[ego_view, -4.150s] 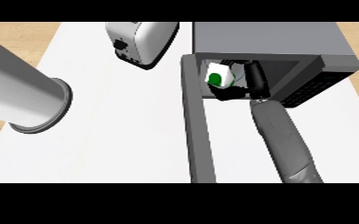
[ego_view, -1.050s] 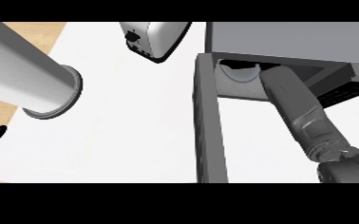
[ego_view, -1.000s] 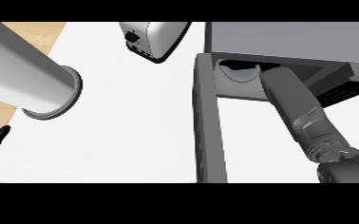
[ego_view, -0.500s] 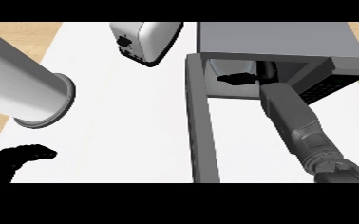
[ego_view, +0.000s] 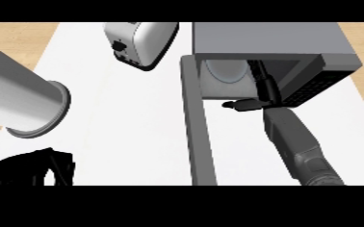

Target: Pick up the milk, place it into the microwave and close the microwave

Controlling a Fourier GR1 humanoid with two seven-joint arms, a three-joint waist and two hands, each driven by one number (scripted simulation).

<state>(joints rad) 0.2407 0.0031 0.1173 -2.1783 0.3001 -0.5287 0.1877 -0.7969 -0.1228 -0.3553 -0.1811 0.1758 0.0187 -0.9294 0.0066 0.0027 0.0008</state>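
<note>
One job seems left: closing the microwave door (ego_view: 198, 125), which stands open toward the viewer. To do it well, the right hand (ego_view: 257, 89) should come fully out of the microwave (ego_view: 270, 38) first. Its fingers look straight, holding nothing. The milk is not visible; probably it is inside. The left hand (ego_view: 32, 168) shows at the lower left, and whether it is open I cannot tell.

a toaster and a counter, both away from the hands

a silver toaster (ego_view: 142, 43) with a dark side panel sits tilted on the white counter (ego_view: 128, 125), well to the left of the right hand and far up-right of the left hand. beyond the counter's left edge, above the left hand, a strip of tan wooden floor (ego_view: 21, 33) shows.
</note>
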